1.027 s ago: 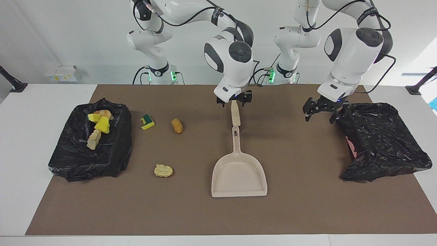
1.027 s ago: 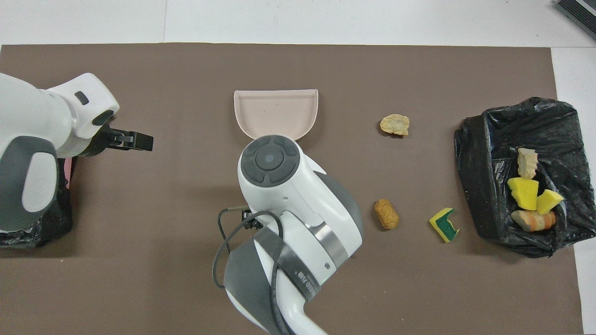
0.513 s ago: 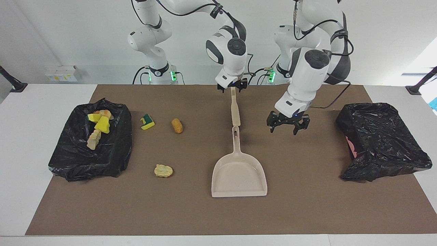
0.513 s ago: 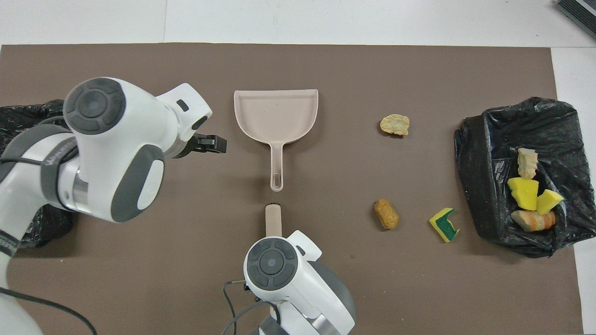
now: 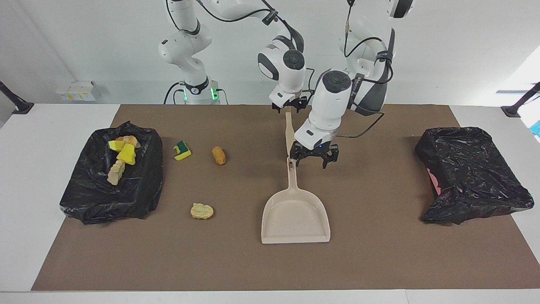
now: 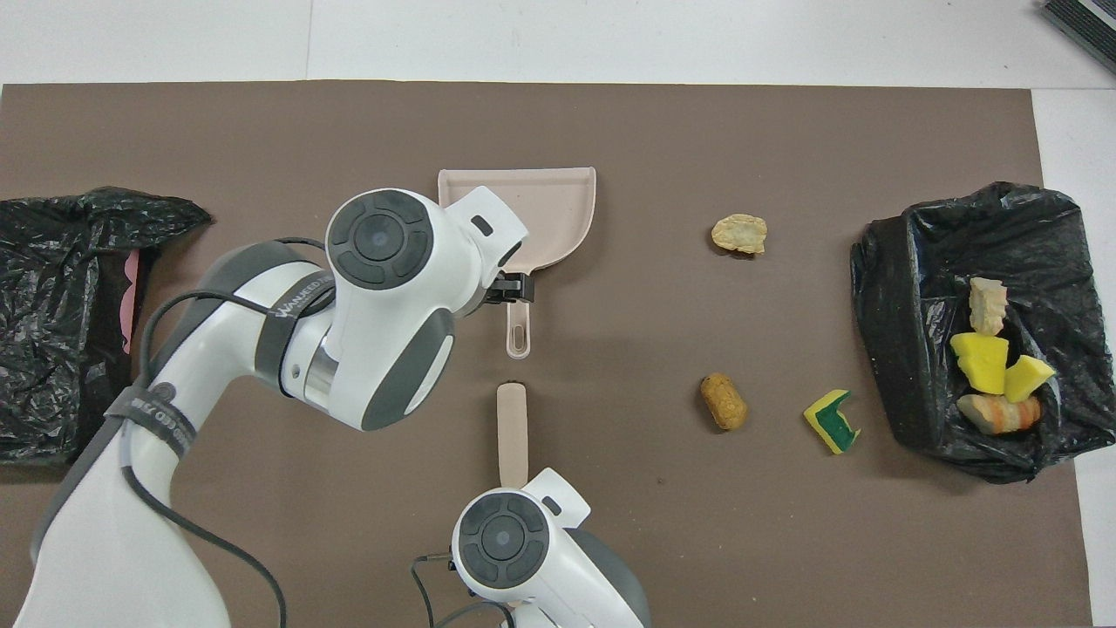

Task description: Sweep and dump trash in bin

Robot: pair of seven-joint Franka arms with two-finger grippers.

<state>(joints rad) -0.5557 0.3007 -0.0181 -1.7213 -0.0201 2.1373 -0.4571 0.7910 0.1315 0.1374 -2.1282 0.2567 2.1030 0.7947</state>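
A beige dustpan [image 5: 295, 217] [image 6: 558, 209] lies flat at mid-table, handle toward the robots. My left gripper [image 5: 314, 155] [image 6: 513, 290] is open, well above the handle's upper part. A beige stick [image 5: 289, 133] [image 6: 513, 432] lies in line with the handle, nearer to the robots. My right gripper [image 5: 289, 106] is open over the stick's end nearest the robots. Three trash pieces lie loose on the mat: a green-faced sponge [image 5: 182, 150] [image 6: 833, 421], a brown lump [image 5: 219, 155] [image 6: 724, 401] and a pale lump [image 5: 202, 210] [image 6: 739, 234].
A black-bagged bin [image 5: 143, 185] [image 6: 898, 349] at the right arm's end holds several yellow and tan pieces [image 5: 122, 154]. A second black-bagged bin [image 5: 472, 173] [image 6: 61, 305] stands at the left arm's end. A brown mat [image 5: 379, 253] covers the table.
My left gripper has swung from the bin at its end of the table across to the dustpan's handle. My right gripper has drawn back along the stick toward its base. The stick has not moved.
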